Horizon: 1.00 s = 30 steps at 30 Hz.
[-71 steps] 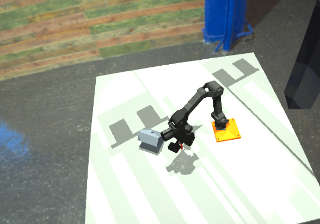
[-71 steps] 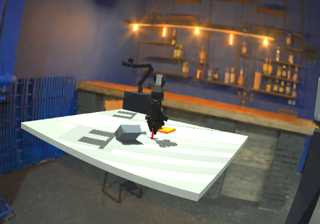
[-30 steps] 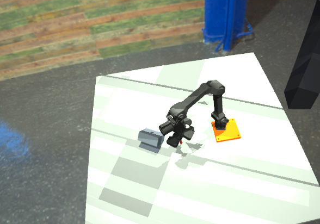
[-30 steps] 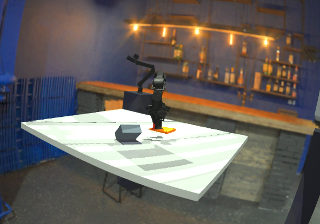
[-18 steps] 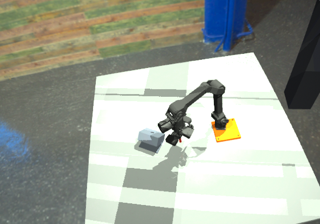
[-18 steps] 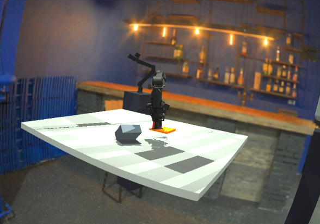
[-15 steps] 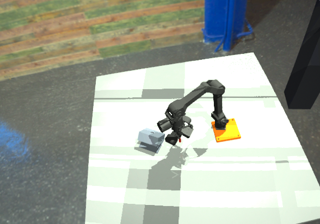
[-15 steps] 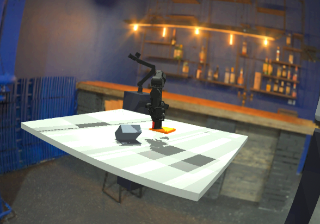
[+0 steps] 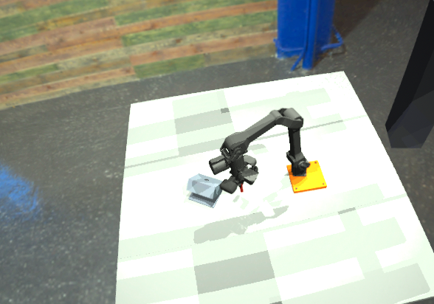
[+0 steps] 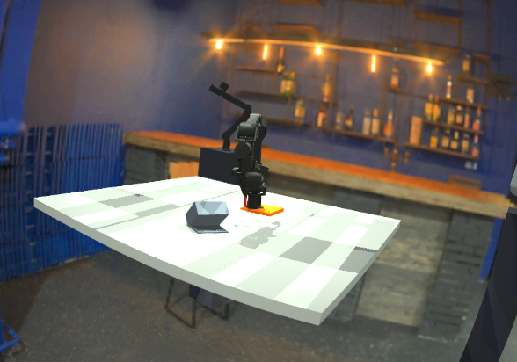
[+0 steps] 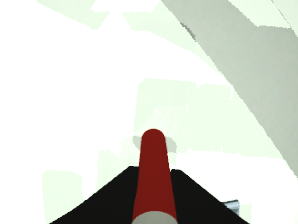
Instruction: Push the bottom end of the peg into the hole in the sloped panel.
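Note:
The red peg is round, with a pale grey end nearest the wrist camera. My gripper is shut on it, and its red end sticks out beyond the black fingertips, above the table. The grey-blue block with the sloped panel stands just left of the gripper in the top view; a small piece of it shows at the lower right in the wrist view. Its dark hole is in the upper face. The hole is hidden in the exterior view.
The arm's orange base plate lies on the table to the right of the gripper in the top view. The pale patterned table carries the arm and the block, with shadows across it.

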Tool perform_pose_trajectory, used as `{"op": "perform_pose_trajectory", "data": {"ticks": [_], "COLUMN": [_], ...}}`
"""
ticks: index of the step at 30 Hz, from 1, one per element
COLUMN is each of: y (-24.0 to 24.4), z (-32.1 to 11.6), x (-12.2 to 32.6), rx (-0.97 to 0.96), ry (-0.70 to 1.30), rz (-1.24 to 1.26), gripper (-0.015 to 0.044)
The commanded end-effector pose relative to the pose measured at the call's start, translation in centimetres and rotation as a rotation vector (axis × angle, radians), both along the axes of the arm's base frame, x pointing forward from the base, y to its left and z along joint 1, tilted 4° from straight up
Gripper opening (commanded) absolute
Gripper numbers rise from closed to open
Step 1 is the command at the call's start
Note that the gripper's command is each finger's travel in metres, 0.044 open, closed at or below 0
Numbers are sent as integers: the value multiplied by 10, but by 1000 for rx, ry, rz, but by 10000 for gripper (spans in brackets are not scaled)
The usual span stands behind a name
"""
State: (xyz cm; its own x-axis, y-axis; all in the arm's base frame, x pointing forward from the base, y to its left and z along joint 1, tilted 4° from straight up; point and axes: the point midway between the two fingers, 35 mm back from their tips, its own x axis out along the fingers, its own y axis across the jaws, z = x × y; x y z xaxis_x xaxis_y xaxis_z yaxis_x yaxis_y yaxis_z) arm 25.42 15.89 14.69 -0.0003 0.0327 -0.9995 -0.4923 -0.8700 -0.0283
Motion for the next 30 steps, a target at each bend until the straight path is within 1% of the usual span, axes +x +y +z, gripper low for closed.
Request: {"op": "perform_pose_trajectory", "data": {"ticks": [1, 30], "y": [-1, -19], "z": [2, 7], "x": [4, 29], "rx": [19, 139], "ry": [3, 30], "rz": [-6, -65], "gripper": [0, 0]}}
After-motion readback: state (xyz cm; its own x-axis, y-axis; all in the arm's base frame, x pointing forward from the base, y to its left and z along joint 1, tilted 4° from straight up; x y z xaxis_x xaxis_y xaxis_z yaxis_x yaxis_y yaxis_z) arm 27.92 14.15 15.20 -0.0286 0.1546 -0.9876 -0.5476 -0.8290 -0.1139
